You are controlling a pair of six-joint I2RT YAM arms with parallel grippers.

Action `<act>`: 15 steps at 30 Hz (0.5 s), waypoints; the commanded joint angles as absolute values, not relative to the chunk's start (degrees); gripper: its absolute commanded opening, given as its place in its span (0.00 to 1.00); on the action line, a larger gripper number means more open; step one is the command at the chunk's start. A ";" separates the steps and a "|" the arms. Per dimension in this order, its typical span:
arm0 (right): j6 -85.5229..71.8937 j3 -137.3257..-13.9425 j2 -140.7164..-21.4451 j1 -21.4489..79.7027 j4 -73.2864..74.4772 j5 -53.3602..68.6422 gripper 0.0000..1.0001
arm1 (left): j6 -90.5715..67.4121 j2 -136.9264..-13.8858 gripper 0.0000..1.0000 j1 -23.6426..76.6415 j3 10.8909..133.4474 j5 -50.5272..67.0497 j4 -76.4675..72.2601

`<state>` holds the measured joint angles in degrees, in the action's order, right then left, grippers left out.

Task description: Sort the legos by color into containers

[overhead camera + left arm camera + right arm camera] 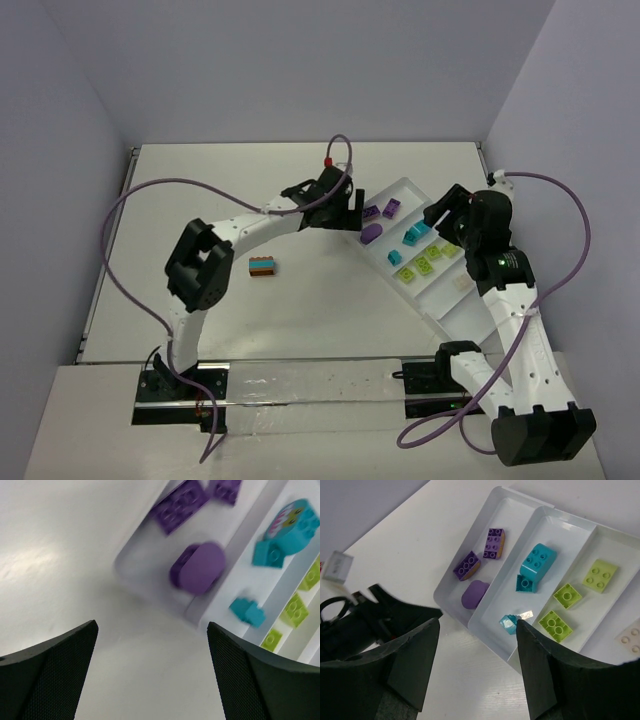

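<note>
The white tray [463, 316] lies diagonally at the right. Its end compartment holds two purple legos [372, 212] and a rounded purple piece [371, 234]. Teal legos [416, 235], lime ones [425, 264] and a cream one [460, 283] fill the following compartments. A brown-and-teal clump [264, 266] sits on the table. My left gripper [352, 212] hangs open and empty beside the purple compartment, with the rounded purple piece [199, 570] lying free ahead of its jaws [152, 670]. My right gripper [477, 650] is open and empty above the tray's back edge, by the larger teal legos.
The tray's far compartments past the cream lego [630, 635] run toward the right arm's base. Purple cables loop over the table on both sides. White walls close in the table at the back and on both sides. The left arm's black wrist [385, 610] lies just left of the tray.
</note>
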<state>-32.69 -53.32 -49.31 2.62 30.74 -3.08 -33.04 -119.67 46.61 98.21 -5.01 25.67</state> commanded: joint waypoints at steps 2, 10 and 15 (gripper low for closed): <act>-28.92 -54.05 -51.88 6.47 25.33 3.62 0.75 | -41.37 -98.57 0.96 39.93 81.18 -9.94 25.26; -28.08 -57.39 -65.69 30.12 19.65 0.09 0.76 | -48.16 -77.01 0.99 32.84 56.97 -13.90 28.39; -29.39 -60.55 -73.00 32.05 18.49 -0.36 0.76 | -45.48 -76.99 0.99 31.32 52.63 -13.35 27.90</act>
